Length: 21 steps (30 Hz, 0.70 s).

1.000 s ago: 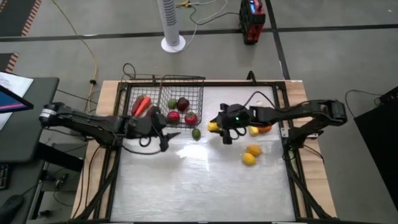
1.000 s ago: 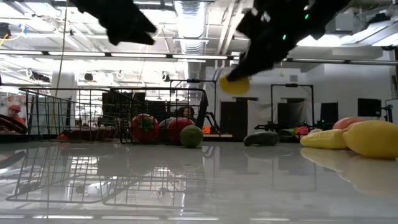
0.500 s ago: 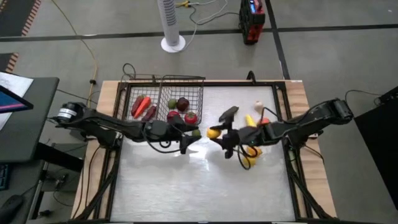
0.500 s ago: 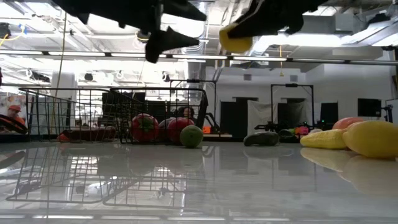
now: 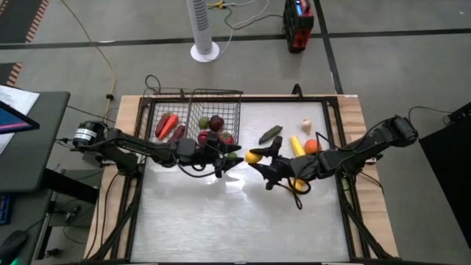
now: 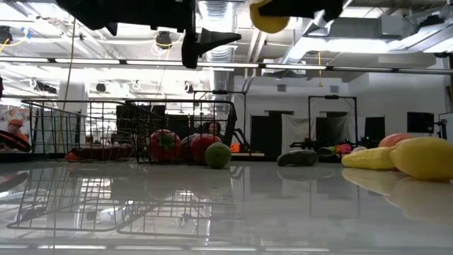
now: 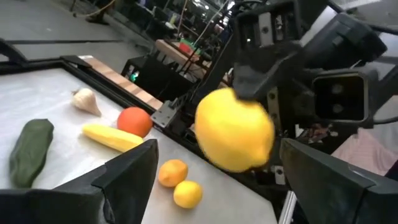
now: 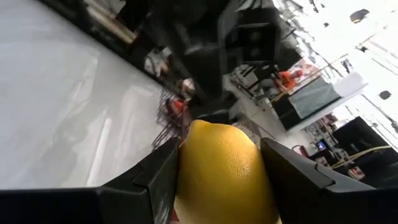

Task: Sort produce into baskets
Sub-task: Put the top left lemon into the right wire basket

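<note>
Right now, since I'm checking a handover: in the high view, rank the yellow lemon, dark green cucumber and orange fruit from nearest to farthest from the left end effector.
From the left end effector:
1. Yellow lemon, just to its right, held by the right end effector.
2. Dark green cucumber, farther right, toward the table's back.
3. Orange fruit, farthest, near the right side.

White table (image 5: 221,221): baskets (image 5: 197,118), dark green long vegetable (image 5: 270,134), orange fruit (image 5: 312,146).
</note>
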### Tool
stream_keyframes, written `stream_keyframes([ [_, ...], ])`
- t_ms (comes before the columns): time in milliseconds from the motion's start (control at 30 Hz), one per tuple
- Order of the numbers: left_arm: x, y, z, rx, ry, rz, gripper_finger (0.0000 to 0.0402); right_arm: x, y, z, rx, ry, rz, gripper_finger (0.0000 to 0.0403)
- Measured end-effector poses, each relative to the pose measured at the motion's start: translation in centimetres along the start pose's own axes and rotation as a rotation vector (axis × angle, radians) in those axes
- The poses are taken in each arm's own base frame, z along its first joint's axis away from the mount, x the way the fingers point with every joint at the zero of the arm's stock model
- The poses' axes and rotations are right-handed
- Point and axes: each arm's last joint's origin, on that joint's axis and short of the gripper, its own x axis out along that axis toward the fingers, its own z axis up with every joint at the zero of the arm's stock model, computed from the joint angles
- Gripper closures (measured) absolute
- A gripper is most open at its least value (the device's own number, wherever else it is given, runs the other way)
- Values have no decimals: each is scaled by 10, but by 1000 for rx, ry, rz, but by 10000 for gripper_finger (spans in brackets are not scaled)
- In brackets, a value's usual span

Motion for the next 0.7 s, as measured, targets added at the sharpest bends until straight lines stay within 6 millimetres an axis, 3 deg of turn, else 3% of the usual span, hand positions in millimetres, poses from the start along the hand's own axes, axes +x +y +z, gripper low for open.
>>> stream_keyframes([
  [200, 1, -1, 3, -25, -31, 22, 77, 4, -6, 0, 33, -30, -13, 168],
  [467, 15, -26, 16, 68, -29, 35, 78, 8, -10, -2, 55, -43, -1, 168],
  [700, 19, -26, 17, 90, 4, 115, 78, 6, -9, 0, 41, -57, -3, 168],
])
